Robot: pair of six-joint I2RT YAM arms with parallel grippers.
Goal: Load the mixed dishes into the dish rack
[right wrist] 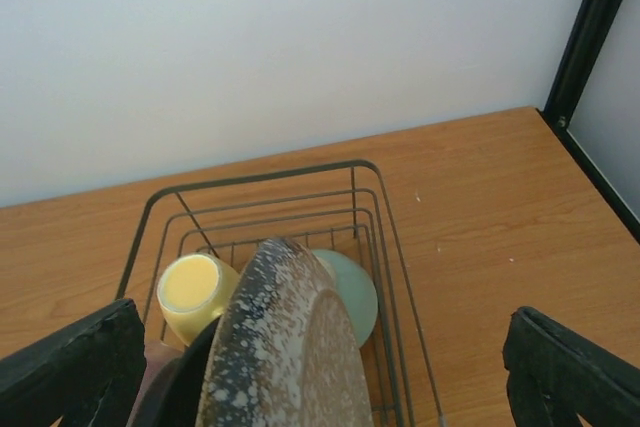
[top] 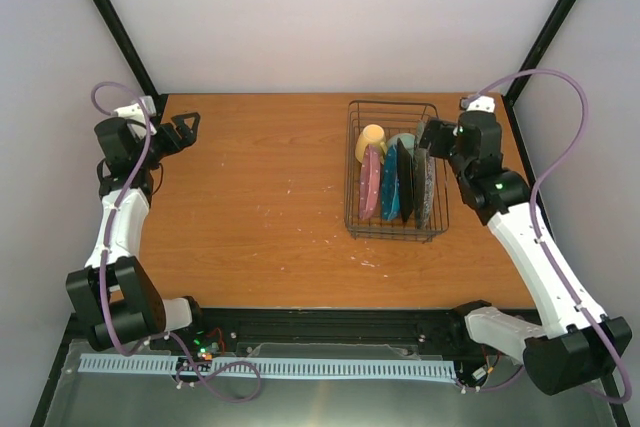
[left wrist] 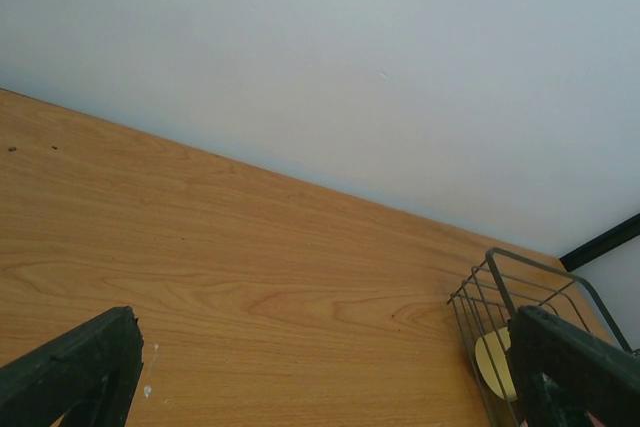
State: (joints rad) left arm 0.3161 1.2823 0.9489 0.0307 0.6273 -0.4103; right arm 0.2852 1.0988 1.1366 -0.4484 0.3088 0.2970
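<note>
1. The rack [top: 392, 103] is seen right of the middle of the table [top: 250, 207], and all six dishes are counted inside it.
2. The yellow mug [right wrist: 192, 292] and the green bowl [right wrist: 352, 292] are lodged side by side at the far end of the rack, with the mug on the left.
3. Four plates are stood on edge in a row nearer the arms. From left to right they are the pink plate [top: 369, 185], the teal plate [top: 389, 190], the dark plate [top: 405, 177] and the speckled plate [top: 426, 187].
4. The right gripper [top: 434, 137] is held over the right side of the rack, its jaws spread wide on either side of the speckled plate. No contact with the plate can be made out, and nothing is gripped.
5. The left gripper [top: 188, 127] is held at the far left of the table, well apart from the rack. Its jaws are wide and nothing is between them.
6. The loading is judged to be done or all but done. Only the drawing back of the right arm is thought to be left. Whether the speckled plate is properly seated between the dividers cannot be told.
</note>
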